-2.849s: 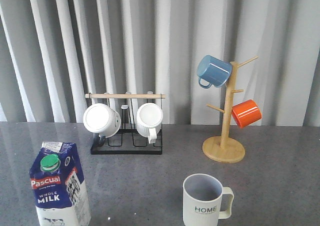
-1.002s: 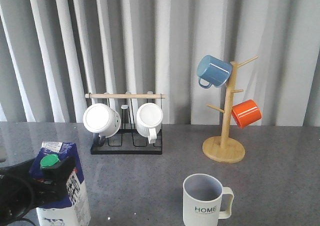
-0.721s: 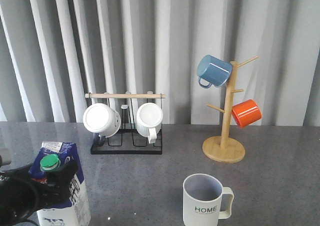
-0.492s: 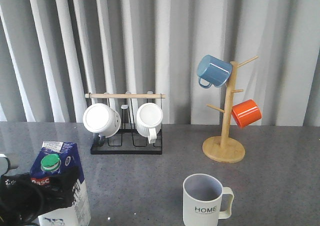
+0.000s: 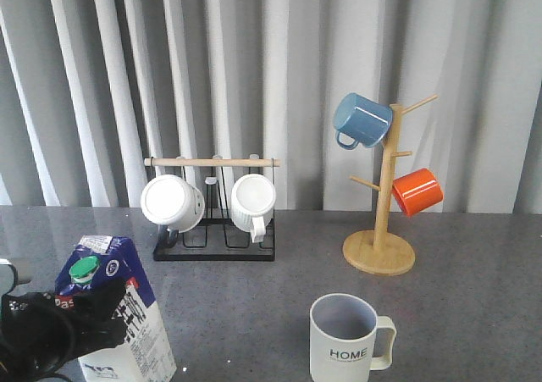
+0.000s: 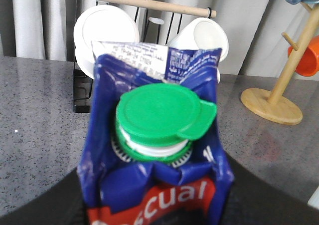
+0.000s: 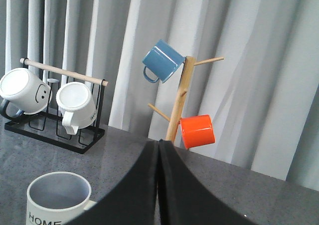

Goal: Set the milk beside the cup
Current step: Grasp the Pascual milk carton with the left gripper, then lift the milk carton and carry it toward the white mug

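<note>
The milk (image 5: 146, 327), a blue and white carton with a green cap, is at the front left of the grey table and leans to the left. My left gripper (image 5: 85, 318) is shut on its upper part at the red band. In the left wrist view the milk (image 6: 159, 112) fills the middle, with my left gripper (image 6: 157, 212) pressing both its sides. The cup (image 5: 343, 341), cream-white with "HOME" lettering, stands at the front centre, well to the right of the carton; it also shows in the right wrist view (image 7: 57, 197). My right gripper (image 7: 159, 145) is shut and empty, above and right of the cup.
A black rack (image 5: 215, 248) with two white mugs stands at the back, between carton and cup. A wooden mug tree (image 5: 380, 251) with a blue mug (image 5: 362, 119) and an orange mug (image 5: 417, 191) stands at the back right. Grey curtains hang behind.
My left gripper came in from the left and closed on the carton. The carton, upright before, now leans left and has shifted a little to the right. The cup has not moved.
</note>
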You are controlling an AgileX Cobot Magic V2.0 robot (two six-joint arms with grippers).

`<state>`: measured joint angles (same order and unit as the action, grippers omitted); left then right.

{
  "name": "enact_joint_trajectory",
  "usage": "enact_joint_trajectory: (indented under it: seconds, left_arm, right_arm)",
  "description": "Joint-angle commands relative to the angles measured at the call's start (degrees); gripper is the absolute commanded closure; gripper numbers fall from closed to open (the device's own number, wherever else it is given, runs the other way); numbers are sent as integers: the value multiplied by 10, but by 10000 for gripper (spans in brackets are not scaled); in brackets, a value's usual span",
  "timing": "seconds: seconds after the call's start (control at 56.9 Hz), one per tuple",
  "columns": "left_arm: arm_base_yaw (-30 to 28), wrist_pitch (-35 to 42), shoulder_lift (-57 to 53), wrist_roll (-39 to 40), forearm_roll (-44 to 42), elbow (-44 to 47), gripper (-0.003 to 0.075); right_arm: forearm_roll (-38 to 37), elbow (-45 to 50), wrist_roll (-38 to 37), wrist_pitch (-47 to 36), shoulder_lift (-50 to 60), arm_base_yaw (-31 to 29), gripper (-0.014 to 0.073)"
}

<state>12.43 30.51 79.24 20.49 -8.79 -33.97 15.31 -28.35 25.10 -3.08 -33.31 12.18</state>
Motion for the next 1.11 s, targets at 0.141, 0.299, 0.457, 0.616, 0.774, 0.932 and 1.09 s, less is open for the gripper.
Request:
enact_joint_trajectory:
  seconds: [0.141,0.299,0.457,0.616,0.774,0.932,1.09]
  left_arm:
    - [4,51,-12,1,6,-18,493]
    - [5,82,-36,1,-37,-31,493]
    - [75,-18,-60,-102,39,-94,493]
    - [188,17,-52,-363,352,-147,493]
    - [299,169,-11,-580,655,-186,493]
    - [376,215,70,-695,744,-255,493]
    - [419,217,139,-707,744,-313,493]
  right_arm:
    - [-4,-19,1,-36,0,-5,601]
    - [-4,-19,1,-36,0,-5,601]
    - [-4,-19,1,-36,0,-5,601]
    - [-4,-19,1,-36,0,-5,601]
    - [-4,-19,1,-36,0,-5,601]
    - [-4,-19,1,-36,0,-5,601]
    - [-4,-19,1,-36,0,-5,601]
